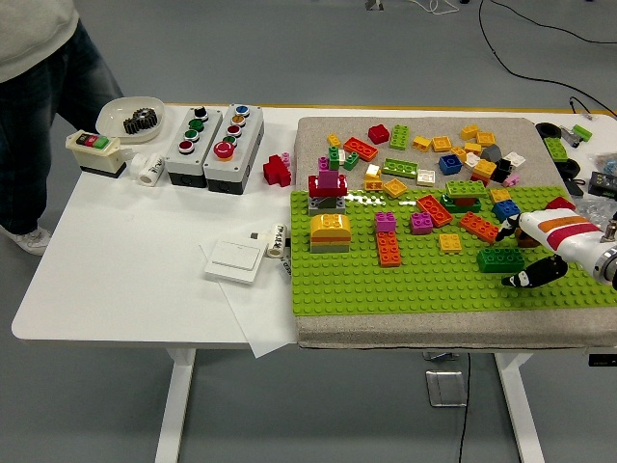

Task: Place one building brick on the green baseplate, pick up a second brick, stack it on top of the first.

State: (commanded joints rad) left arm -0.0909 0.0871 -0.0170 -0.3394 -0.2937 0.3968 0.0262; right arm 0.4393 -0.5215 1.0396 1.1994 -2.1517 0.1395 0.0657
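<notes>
The green baseplate (386, 285) lies on a grey mat and carries several bricks. A dark green brick (498, 259) sits near its right end. My right hand (514, 254), white with orange stripes, reaches in from the right edge. It is open: the fingers (508, 230) lie behind the green brick's right end and the thumb (523, 279) lies in front of it, with no clear grip. The brown brick seen earlier is partly hidden under the hand. An orange brick (479, 227) and a blue brick (505, 209) lie just behind the fingers. My left hand is out of view.
Loose bricks (434, 145) cover the mat's back. A yellow-grey build (331, 232) and a red-pink stack (328, 187) stand on the plate's left. Two button boxes (212, 145), a bowl with a gear (130, 118) and a white switch plate (236, 260) lie left. A person (39, 87) stands at the far left corner.
</notes>
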